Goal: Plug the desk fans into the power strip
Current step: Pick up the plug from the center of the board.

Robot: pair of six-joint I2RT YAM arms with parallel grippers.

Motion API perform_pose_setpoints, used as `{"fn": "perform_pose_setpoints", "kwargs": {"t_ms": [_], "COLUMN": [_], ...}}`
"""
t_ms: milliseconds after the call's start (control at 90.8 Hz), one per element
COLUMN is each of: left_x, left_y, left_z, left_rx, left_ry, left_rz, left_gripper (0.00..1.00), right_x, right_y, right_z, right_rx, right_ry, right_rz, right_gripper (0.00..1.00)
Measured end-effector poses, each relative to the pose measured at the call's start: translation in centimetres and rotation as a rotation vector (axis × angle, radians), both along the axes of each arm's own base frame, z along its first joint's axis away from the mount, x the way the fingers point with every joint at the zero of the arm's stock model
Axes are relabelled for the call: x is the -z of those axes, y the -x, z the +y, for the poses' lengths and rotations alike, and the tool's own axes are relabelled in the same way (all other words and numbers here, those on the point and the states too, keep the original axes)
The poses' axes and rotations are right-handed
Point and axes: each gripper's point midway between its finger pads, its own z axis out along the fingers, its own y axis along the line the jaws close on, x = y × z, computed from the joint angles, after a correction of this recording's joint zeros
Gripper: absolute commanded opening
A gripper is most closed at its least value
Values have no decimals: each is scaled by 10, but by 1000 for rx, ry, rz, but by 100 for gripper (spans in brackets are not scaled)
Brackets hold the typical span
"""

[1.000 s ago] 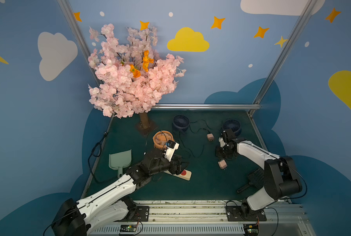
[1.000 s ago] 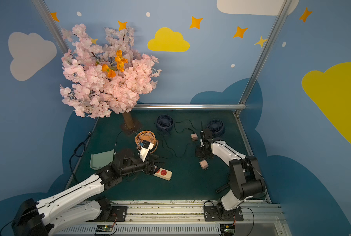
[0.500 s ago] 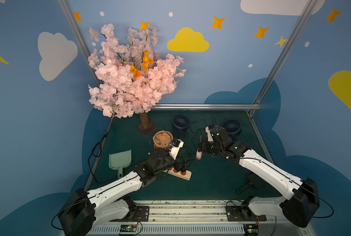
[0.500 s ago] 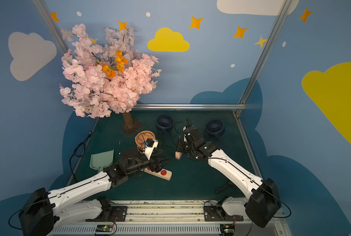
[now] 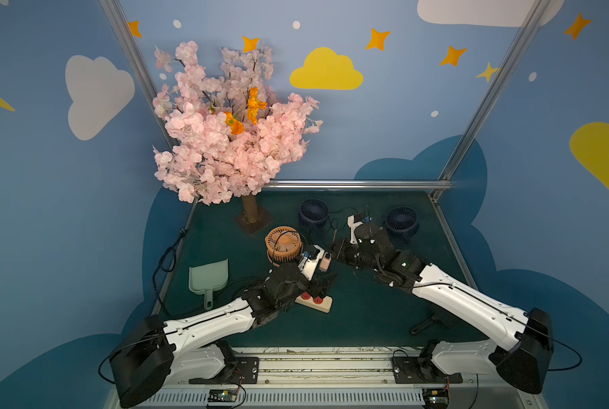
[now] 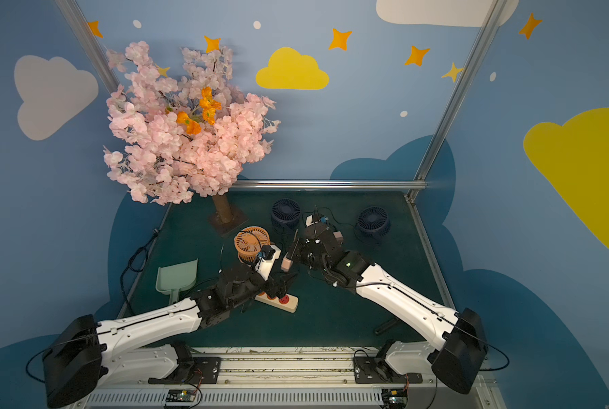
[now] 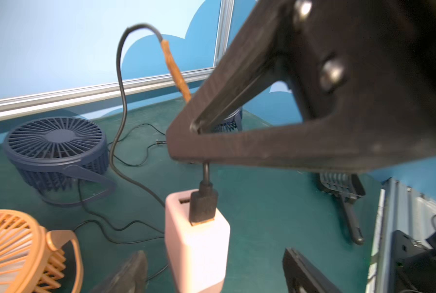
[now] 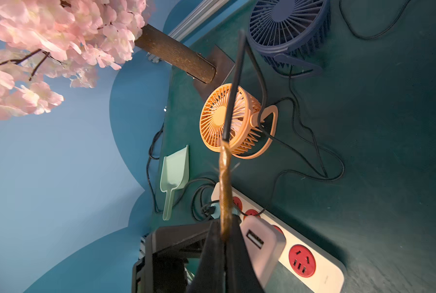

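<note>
In both top views the power strip point(image 5: 319, 301) lies flat on the green table point(image 5: 367, 318), near the front middle, with its red sockets facing up. It is partly covered by the left gripper point(image 5: 322, 285), which is held low over it. A pink charger point(image 5: 326, 262) hangs just above, under the right gripper point(image 5: 334, 249). An orange fan point(image 5: 283, 244) stands just behind.

In the left wrist view, a black cable point(image 7: 206, 172) is pinched between the closed fingers of the right gripper, just above the plug point(image 7: 203, 205) seated in the charger. Gripped that way, the charger dangles upright. Its prongs are hidden and presumably point down. The left gripper's fingers point(image 7: 133, 271) are spread wide, one on each side of the charger, and touch nothing. They are probably placed there to take or steady the block, since a charger hung from a soft cable cannot be pushed home.

In the right wrist view the charger point(image 8: 262, 243) is carried over the middle sockets of the power strip point(image 8: 313, 266) and is not yet inserted. The cable seems to run back to the orange fan point(image 8: 224, 121), so that fan is judged the one being plugged in.
</note>
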Motion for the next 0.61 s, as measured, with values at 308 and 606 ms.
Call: {"fn": "perform_pose_setpoints", "kwargs": {"t_ms": [308,606], "left_x": [17,29], "left_y": [-8,-12], "left_z": [3,3], "left_rx": [-41,-47], "left_ry": [-64,-112], "left_rz": [-7,-14], "left_gripper": [63,48], "right_x": [-5,-6], "right_y": [2,3], "right_z": [5,7], "right_rx": [5,0], "right_ry": [-35,-44], "right_rz": [8,7], "right_gripper": [0,0]}}
